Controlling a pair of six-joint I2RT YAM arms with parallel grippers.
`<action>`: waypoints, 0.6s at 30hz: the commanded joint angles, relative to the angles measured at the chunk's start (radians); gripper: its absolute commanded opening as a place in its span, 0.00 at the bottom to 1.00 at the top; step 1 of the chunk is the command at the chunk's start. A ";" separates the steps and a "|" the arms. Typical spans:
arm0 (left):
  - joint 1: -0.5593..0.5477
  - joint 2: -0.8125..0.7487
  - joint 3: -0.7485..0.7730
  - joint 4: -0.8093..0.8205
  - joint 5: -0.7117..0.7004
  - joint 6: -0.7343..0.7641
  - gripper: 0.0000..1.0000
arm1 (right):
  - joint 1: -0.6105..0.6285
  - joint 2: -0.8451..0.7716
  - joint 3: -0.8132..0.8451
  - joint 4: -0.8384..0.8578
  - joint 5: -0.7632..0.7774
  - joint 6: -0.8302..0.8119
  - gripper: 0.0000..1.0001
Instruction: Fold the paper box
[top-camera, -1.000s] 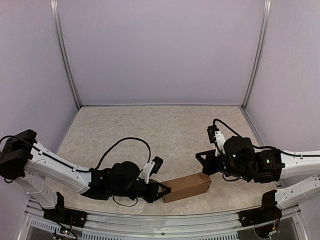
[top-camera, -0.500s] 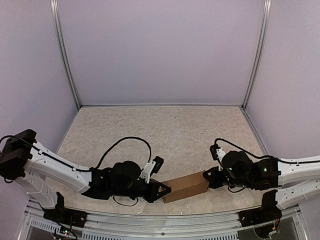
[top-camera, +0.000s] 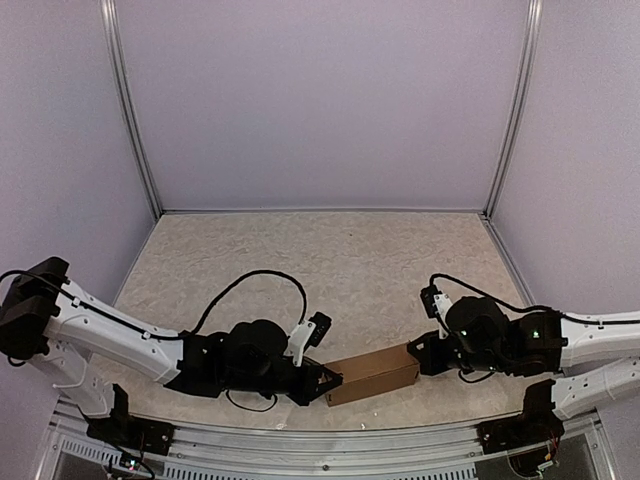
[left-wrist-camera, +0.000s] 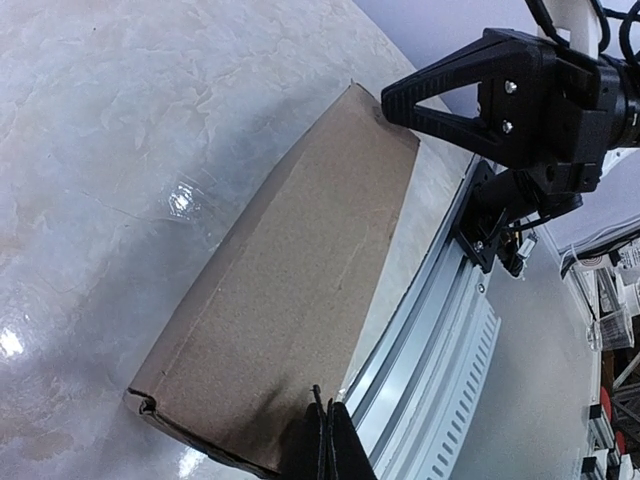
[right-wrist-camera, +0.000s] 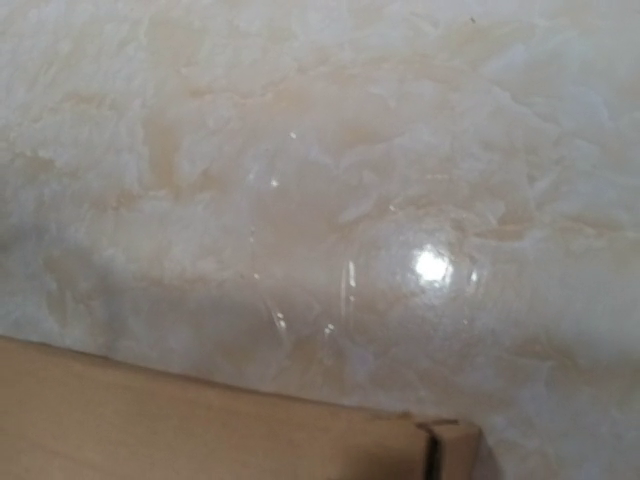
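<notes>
The paper box (top-camera: 372, 373) is a plain brown oblong carton lying flat near the table's front edge, seen lengthwise in the left wrist view (left-wrist-camera: 290, 290). My left gripper (top-camera: 334, 381) is shut, and its tips (left-wrist-camera: 327, 415) press on the box's left end. My right gripper (top-camera: 412, 352) is shut and sits low against the box's right end; its pointed black fingers (left-wrist-camera: 440, 95) touch the far corner. The right wrist view shows only the box's top edge and a corner seam (right-wrist-camera: 300, 440), with that gripper's own fingers out of frame.
An aluminium rail (left-wrist-camera: 440, 330) runs along the table's near edge just beside the box. The marbled tabletop (top-camera: 330, 260) stretches back to the purple walls. A black cable (top-camera: 255, 282) loops above the left arm.
The right arm has come down and toward the box, bringing its gripper against the right end. The box shifted slightly. The left arm barely moved.
</notes>
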 joint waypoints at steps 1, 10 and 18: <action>0.000 -0.003 0.031 -0.194 -0.024 0.042 0.00 | -0.006 -0.027 0.049 -0.042 -0.011 -0.047 0.00; 0.002 -0.118 0.144 -0.352 -0.077 0.119 0.00 | -0.005 -0.096 0.110 -0.056 -0.079 -0.154 0.00; 0.051 -0.208 0.213 -0.514 -0.208 0.149 0.00 | -0.003 -0.111 0.121 -0.040 -0.225 -0.221 0.00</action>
